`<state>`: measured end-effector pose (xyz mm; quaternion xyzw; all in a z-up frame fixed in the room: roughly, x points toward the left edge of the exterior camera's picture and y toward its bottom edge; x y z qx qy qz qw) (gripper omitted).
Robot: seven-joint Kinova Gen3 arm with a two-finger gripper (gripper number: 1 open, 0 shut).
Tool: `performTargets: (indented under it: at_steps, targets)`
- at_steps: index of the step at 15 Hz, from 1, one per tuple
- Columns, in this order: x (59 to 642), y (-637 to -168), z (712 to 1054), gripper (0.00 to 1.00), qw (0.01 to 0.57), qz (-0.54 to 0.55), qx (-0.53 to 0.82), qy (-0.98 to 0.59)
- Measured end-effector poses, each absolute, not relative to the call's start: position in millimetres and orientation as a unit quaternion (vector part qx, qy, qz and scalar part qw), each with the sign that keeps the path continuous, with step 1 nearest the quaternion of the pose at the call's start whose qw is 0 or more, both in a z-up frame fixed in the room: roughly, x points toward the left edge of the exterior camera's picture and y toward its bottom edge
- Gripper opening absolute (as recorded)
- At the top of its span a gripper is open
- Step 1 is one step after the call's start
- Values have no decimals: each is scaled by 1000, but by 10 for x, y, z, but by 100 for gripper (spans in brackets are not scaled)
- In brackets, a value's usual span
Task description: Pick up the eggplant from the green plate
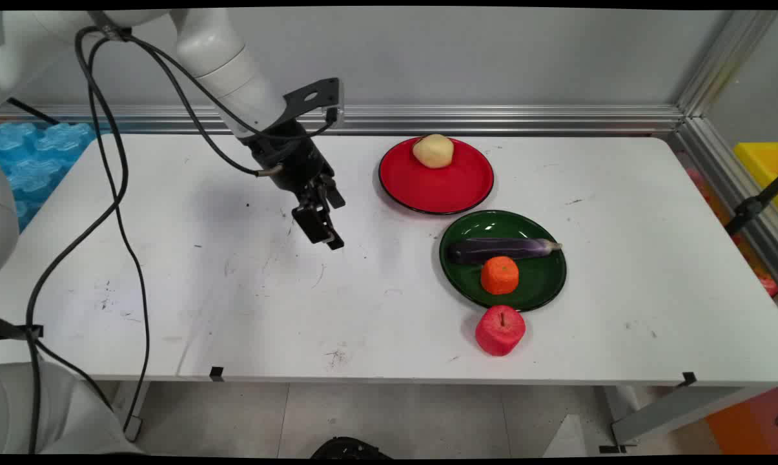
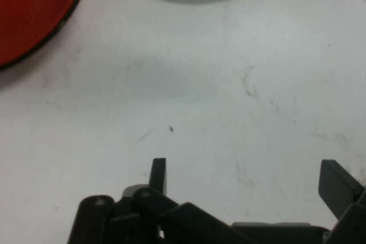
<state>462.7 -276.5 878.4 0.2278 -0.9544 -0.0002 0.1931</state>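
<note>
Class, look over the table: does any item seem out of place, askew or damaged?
One item stands apart: the red apple sits on the bare table just off the green plate, while the eggplant, orange and potato sit on plates. Nothing looks spilled or damaged.

Arm (image 1: 224, 61): white, comes in from the upper left and slants down toward the right; black cables (image 1: 114, 194) hang from it in loose loops on the left.
Wrist: a black bracket (image 1: 314, 98) juts out from the wrist on its far side, above the gripper.
Gripper (image 1: 327, 236): black, tilted, pointing down and to the right, hanging above the left middle of the table (image 1: 234, 290) without touching it.
Fingers (image 2: 158, 174): spread wide apart, nothing between them; in the hand view only bare tabletop shows in the gap.
</note>
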Motion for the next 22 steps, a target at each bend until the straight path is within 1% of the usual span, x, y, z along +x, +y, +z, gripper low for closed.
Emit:
performTargets:
  at_steps: [6,12,22]
  targets:
    - [4357,-2981,8733,100,215,24,223,-951]
    - [3963,-3152,8576,100,245,48,217,-944]
    - [3321,-3352,8013,100,287,79,192,-935]
